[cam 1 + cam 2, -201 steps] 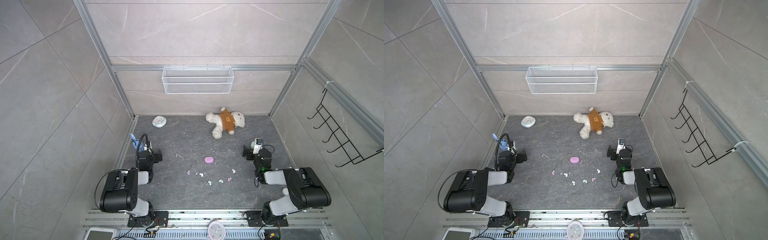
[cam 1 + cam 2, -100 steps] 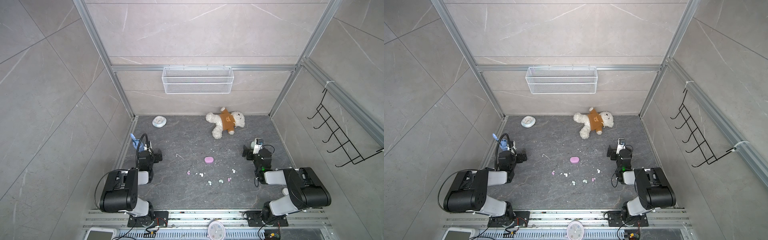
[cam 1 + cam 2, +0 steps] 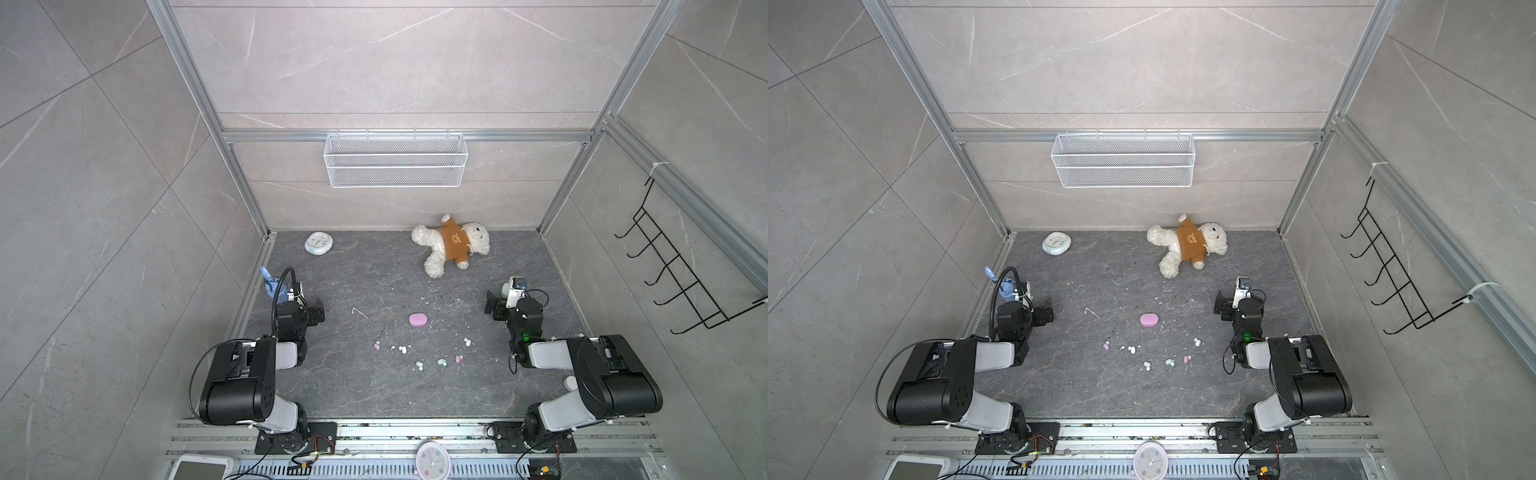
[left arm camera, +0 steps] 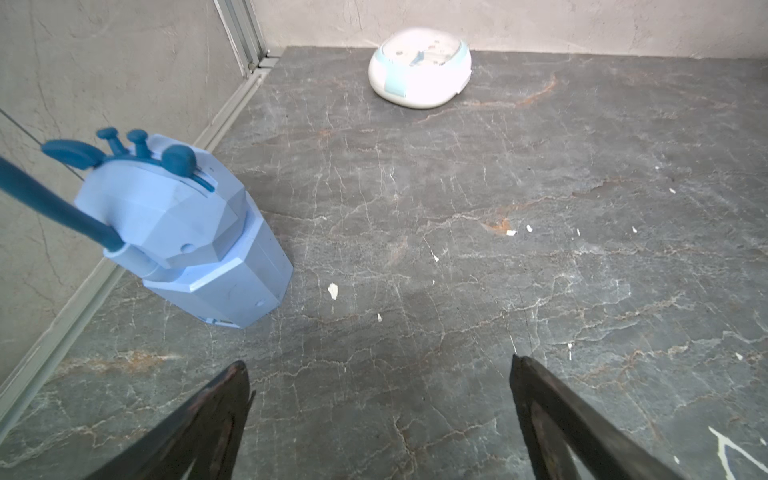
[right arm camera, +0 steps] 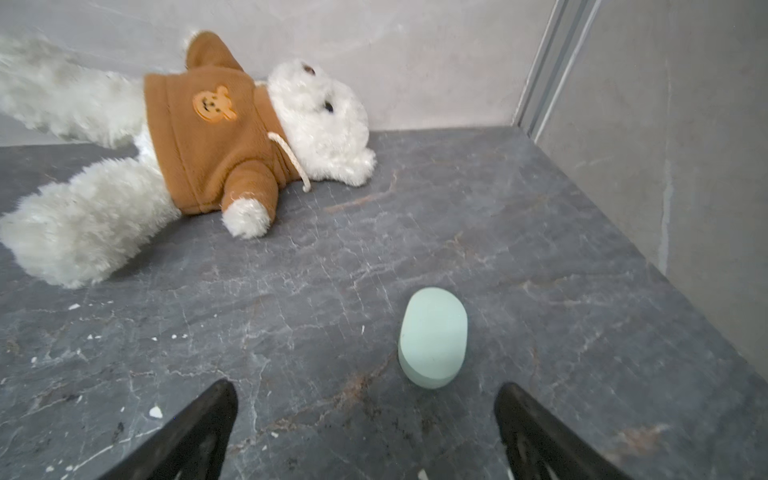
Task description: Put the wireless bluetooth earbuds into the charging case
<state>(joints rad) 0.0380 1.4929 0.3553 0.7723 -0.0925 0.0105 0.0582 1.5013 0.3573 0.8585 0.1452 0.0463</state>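
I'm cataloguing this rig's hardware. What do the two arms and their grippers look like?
The left arm and right arm have boxy black housings joined by light grey links. A black cable loops above the left wrist; a green light glows on the right one. The left gripper and right gripper each show two dark tapering fingers.
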